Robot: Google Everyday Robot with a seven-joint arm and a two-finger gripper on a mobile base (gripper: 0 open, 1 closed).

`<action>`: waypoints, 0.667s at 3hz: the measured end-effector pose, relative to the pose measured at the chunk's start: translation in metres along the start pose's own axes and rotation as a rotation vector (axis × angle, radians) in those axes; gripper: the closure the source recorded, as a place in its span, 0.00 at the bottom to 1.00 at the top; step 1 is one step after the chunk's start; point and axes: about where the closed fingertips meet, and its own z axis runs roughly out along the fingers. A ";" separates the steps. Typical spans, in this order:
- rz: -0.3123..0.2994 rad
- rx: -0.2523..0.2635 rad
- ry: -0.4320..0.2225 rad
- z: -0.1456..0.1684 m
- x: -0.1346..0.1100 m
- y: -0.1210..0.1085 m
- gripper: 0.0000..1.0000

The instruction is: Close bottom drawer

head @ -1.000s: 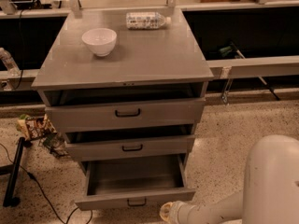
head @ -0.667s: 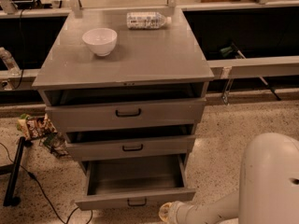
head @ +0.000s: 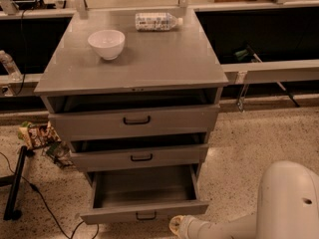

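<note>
The grey cabinet [head: 134, 68] has three drawers, all partly open. The bottom drawer [head: 144, 211] is pulled out the farthest; its inside looks empty, and its narrow front carries a small black bar handle [head: 146, 216]. My gripper [head: 178, 226] is low at the bottom edge of the view, just left of and below the bottom drawer's front right corner, close to the panel. It sits at the end of my white arm [head: 286, 203], which comes in from the bottom right.
A white bowl [head: 106, 43] and a lying plastic bottle [head: 157, 21] sit on the cabinet top. Snack bags [head: 37, 135] and a black cable and stand [head: 15, 183] lie on the floor to the left. Speckled floor lies to the right.
The big white part of my arm sits a little lower in the view. The gripper end has barely shifted, and the bottom drawer has not moved.
</note>
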 end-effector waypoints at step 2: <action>-0.023 0.095 -0.079 0.054 0.008 -0.028 1.00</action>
